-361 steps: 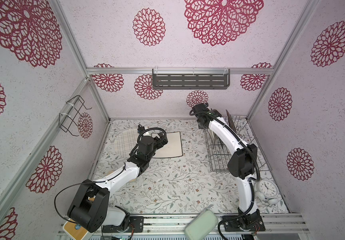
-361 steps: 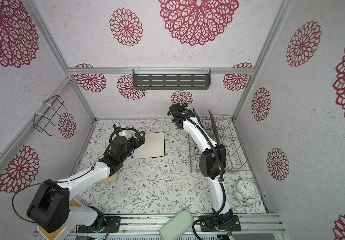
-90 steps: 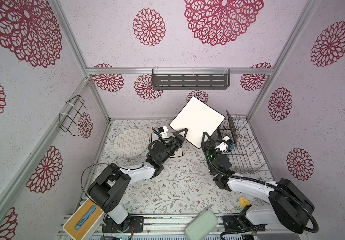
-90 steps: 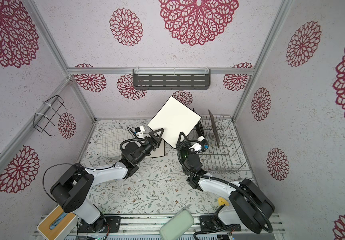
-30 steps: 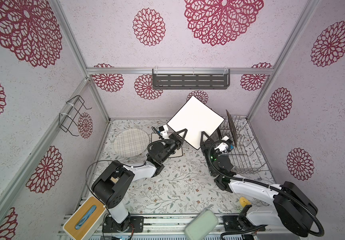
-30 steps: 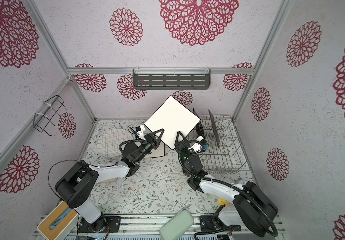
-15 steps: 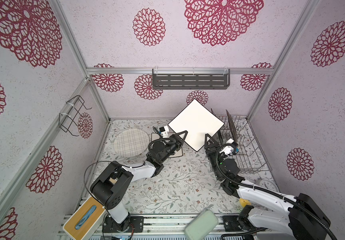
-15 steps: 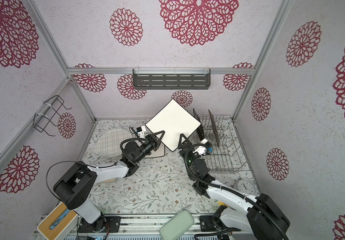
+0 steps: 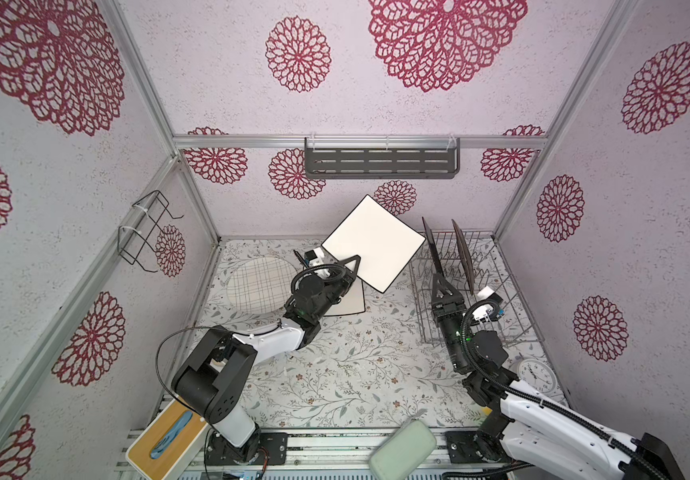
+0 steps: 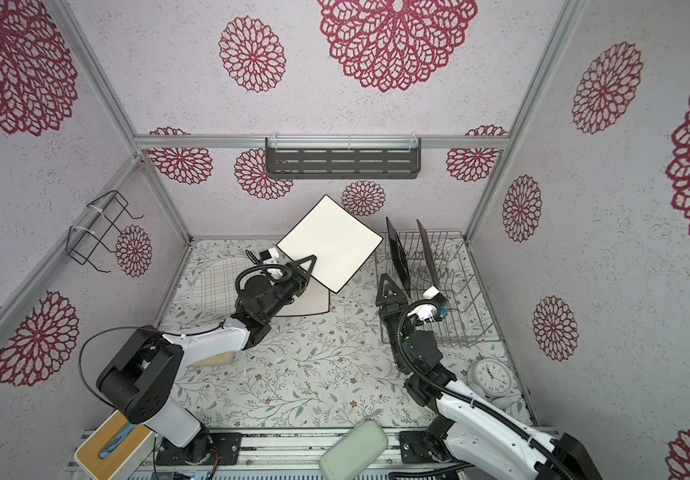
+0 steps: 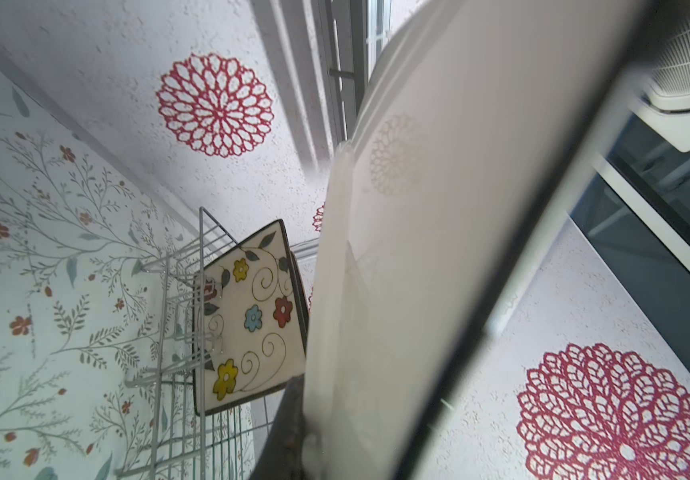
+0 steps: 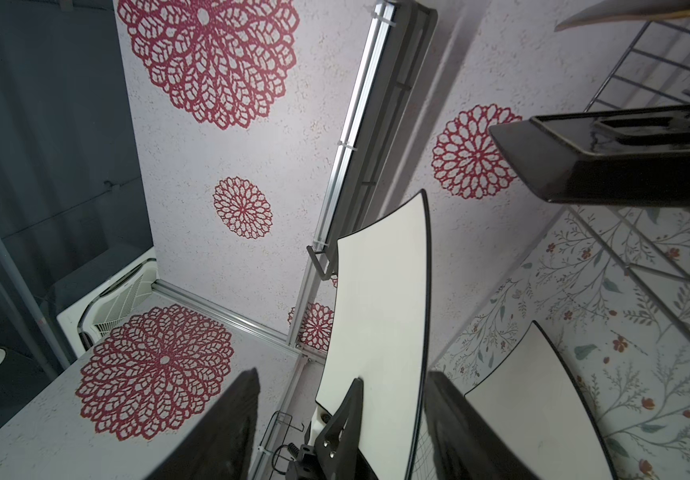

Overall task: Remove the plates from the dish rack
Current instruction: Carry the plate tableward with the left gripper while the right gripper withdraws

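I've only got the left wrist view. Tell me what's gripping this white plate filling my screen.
Observer: The left pincer alone is shut on the white plate, lifted and tilted above the table.
Operator: Report the right pincer.
Observer: The right pincer is open and empty, at the dish rack.
Operator: List what's already unloaded.
Observer: A round grid plate and a second white plate lie flat on the table.

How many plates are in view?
5: floral plate, brown plate upright in the dish rack; grid plate, white plate flat on the table; held plate in left end effector.
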Robot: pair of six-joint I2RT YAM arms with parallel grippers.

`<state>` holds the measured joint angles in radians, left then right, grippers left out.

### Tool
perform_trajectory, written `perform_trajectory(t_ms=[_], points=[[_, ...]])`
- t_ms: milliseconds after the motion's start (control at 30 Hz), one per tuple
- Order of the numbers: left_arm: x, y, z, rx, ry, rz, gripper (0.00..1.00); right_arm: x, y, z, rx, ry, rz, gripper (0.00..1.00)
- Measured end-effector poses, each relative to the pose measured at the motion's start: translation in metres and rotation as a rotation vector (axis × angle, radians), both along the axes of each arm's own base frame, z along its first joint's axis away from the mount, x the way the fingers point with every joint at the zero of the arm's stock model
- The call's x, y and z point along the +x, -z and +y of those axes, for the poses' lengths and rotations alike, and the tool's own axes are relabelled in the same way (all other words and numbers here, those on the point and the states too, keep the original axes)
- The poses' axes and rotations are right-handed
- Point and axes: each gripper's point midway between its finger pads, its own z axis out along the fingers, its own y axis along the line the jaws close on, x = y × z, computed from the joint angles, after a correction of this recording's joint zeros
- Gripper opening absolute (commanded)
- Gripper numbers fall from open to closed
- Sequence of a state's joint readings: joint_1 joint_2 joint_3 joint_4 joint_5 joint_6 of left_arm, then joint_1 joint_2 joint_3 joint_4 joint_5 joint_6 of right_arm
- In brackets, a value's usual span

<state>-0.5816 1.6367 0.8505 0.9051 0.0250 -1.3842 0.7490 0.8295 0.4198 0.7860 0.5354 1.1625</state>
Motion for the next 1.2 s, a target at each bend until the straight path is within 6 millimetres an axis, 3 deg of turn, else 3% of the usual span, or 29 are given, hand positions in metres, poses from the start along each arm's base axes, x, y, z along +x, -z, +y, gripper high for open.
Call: perform_trajectory(t_ms=[233, 467, 867, 1000, 1200], points=[[0.003, -0.015, 0.022, -0.011, -0.104, -0.034, 0.00, 0.002, 0.014, -0.006, -0.082, 0.007, 0.064, 0.68], [0.001, -0.019, 0.025, -0.009, -0.188, -0.044, 0.00, 0.010, 0.019, 0.005, -0.216, -0.043, 0.141, 0.70], [-0.006, -0.011, 0.029, 0.027, -0.355, -0.019, 0.00, 0.008, 0.058, 0.025, -0.452, -0.169, 0.260, 0.71], [-0.009, -0.006, 0.039, -0.011, -0.420, -0.009, 0.00, 0.006, 0.056, 0.027, -0.522, -0.185, 0.264, 0.73], [-0.015, 0.019, 0.051, -0.056, -0.532, 0.054, 0.00, 0.004, 0.047, 0.022, -0.589, -0.170, 0.246, 0.74]])
